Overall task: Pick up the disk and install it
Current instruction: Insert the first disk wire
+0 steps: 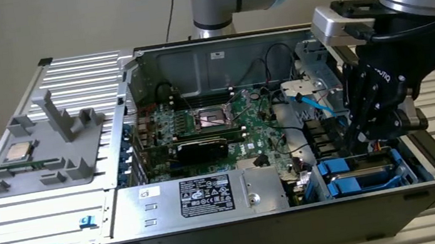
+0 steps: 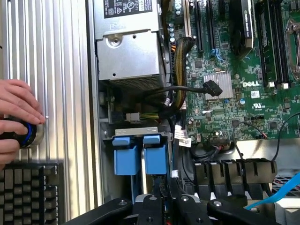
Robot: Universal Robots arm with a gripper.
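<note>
Well, the disk (image 1: 361,174) looks to be down in the drive bay at the corner of the case (image 1: 259,243) on the exterior view's right. What shows of it is blue bracket, seen in the wrist view as two blue tabs (image 2: 140,154) side by side. Which tab is the disk's own I can't tell. The gripper (image 1: 372,142) hangs right over that bay, fingers (image 2: 154,206) drawn close together just by the tabs. Whether they pinch a bracket edge or merely sit against it isn't clear.

Handling, as a judgement: a metal drive, so stiff and fairly heavy for its size, w/ smooth faces that would slip under narrow pads. It's shock-sensitive too — no dropping, no forcing. The plastic bracket will flex a bit. Best hold is probably across the bracket's long edges near the middle, kept clear of the label face and connector end.

Hard to see:
- the drive's metal body and label, buried in the bay
- the fingertips' contact point — cut off in the wrist view, blocked by the gripper body in the exterior one
- bay rails and connector, lost behind cables (image 2: 178,93)
</note>
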